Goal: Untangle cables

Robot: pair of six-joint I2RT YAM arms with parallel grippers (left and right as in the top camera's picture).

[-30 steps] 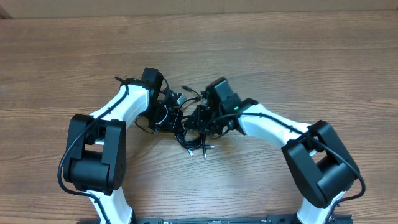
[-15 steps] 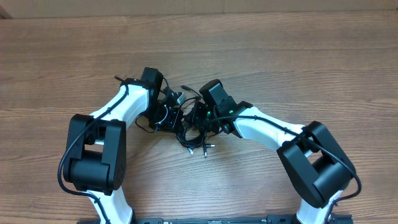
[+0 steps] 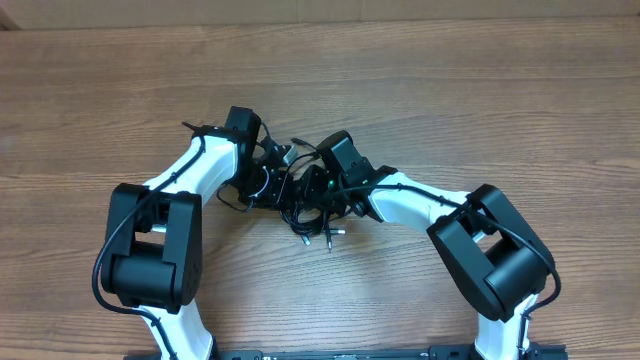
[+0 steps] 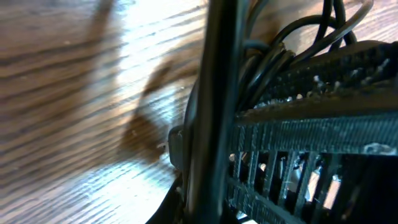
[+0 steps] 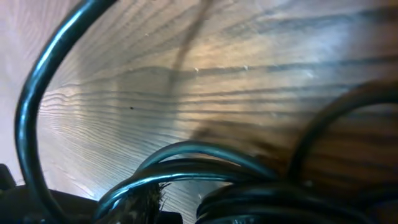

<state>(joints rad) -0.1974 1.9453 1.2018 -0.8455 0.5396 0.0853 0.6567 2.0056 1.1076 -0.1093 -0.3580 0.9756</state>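
The cables (image 3: pixel 306 214) lie as a small black tangle on the wooden table between my two grippers, with silver-tipped plug ends (image 3: pixel 331 240) pointing toward the front. My left gripper (image 3: pixel 271 186) is shut at the tangle's left side with cords bunched in it. In the left wrist view a black cord (image 4: pixel 214 93) runs upright against the ribbed finger (image 4: pixel 311 134). My right gripper (image 3: pixel 322 190) is pushed into the tangle's right side. The right wrist view shows mostly the table top, with looped cables (image 5: pixel 186 167) pressed close to the camera, and its fingers are hidden behind them.
Both arms' white links and bulky black joints (image 3: pixel 150 260) (image 3: pixel 495 262) flank the tangle, with thicker black wires running along them. A plug end (image 3: pixel 285 155) pokes out behind the left gripper. The table's far edge (image 3: pixel 320 22) runs along the top.
The right arm has swung left, pushing its gripper deeper into the tangle. The left arm and the cables have stayed in place.
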